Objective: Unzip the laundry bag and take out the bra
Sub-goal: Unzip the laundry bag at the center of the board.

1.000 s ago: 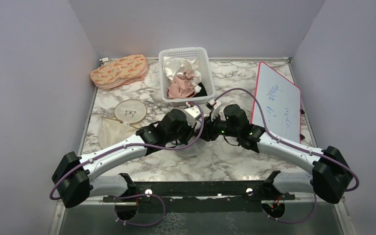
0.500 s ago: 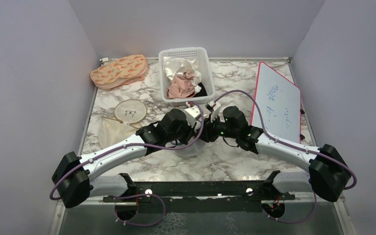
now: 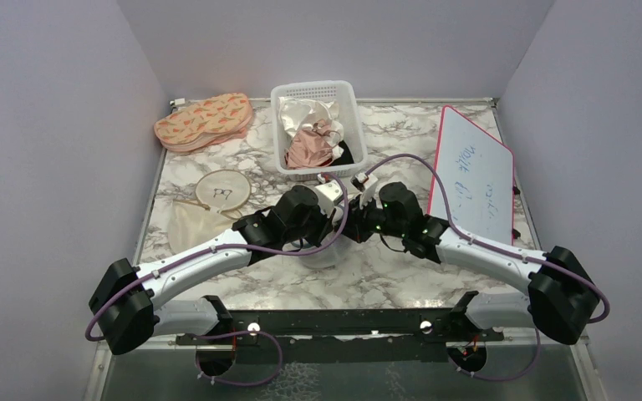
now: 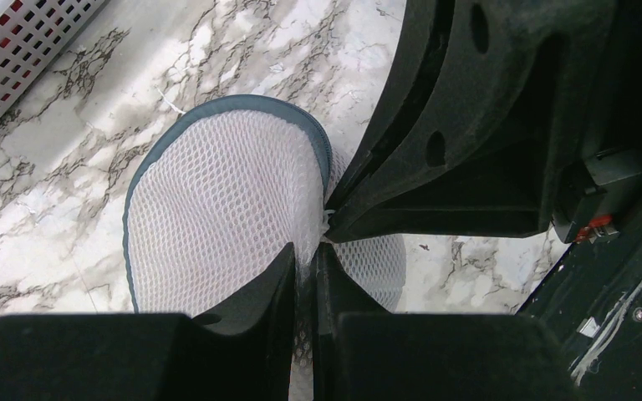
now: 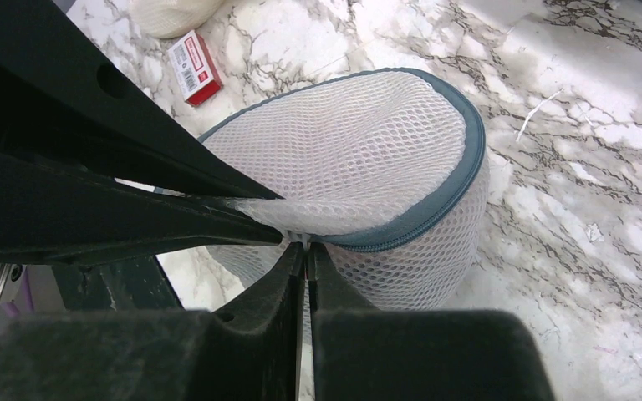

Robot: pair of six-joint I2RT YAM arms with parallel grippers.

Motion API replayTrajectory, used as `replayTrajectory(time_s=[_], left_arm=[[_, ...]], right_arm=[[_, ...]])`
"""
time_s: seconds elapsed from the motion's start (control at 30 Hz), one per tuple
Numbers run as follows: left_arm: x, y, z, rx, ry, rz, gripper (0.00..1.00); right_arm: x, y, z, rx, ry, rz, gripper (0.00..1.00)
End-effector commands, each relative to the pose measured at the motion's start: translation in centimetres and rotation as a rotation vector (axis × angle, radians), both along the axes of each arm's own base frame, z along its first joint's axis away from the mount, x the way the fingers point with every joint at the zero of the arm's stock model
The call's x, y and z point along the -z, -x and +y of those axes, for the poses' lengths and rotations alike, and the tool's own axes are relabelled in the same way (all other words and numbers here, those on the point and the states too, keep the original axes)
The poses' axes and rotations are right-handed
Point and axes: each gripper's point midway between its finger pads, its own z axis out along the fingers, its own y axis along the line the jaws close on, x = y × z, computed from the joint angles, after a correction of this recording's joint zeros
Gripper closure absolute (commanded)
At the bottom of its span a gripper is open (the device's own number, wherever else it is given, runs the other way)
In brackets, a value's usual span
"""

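The laundry bag (image 5: 359,150) is a white mesh drum with a blue-grey zip rim (image 5: 422,219). It stands on the marble table, mostly hidden under both arms in the top view. My left gripper (image 4: 303,257) is shut on a pinched fold of the bag's top mesh (image 4: 217,184). My right gripper (image 5: 306,251) is shut on the small zip pull (image 5: 302,240) at the rim, directly beside the left gripper's fingertips (image 5: 242,219). The two grippers meet at the table's middle (image 3: 349,224). The bra is hidden; the mesh shows nothing pink.
A white slotted basket (image 3: 351,109) holding satin cloths stands just behind the arms. A red-framed whiteboard (image 3: 476,171) lies at the right. At the left are a patterned pouch (image 3: 203,121), an embroidery hoop (image 3: 222,190) and a cream pouch (image 3: 191,225). A small red box (image 5: 194,67) lies near the bag.
My right gripper has gone from partly open to shut on the zip pull, and the right arm has shifted slightly left. The left arm has held still.
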Motion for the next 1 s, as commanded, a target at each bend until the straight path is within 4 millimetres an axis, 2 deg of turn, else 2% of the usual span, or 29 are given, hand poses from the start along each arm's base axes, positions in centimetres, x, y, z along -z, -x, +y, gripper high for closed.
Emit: replayTrajectory(time_s=[0.0,0.27,0.43,0.77,0.97], left_arm=[[-1.1,0.2,-0.9,0.037,0.038,-0.010,1.00],[-1.3,0.0,-0.5,0.052,0.037,-0.056,1.00],[-1.7,0.7,-1.0,0.103,0.067,-0.068,1.00],[-2.5,1.7,-1.4,0.171,0.110,-0.086,1.00],[-3.0,0.4,-0.9,0.120,0.079,-0.135,1.00]], right_arm=[[-1.1,-1.1,-0.6,0.065,0.012,-0.041,0.99],[-1.1,-2.1,-3.1,0.197,0.066,-0.068,0.99],[-0.9,-2.7,-4.2,0.245,0.090,-0.084,0.99],[-1.4,-4.9,-4.1,0.241,0.045,-0.024,0.99],[-2.6,-4.9,-3.7,0.217,0.016,-0.062,0.99]])
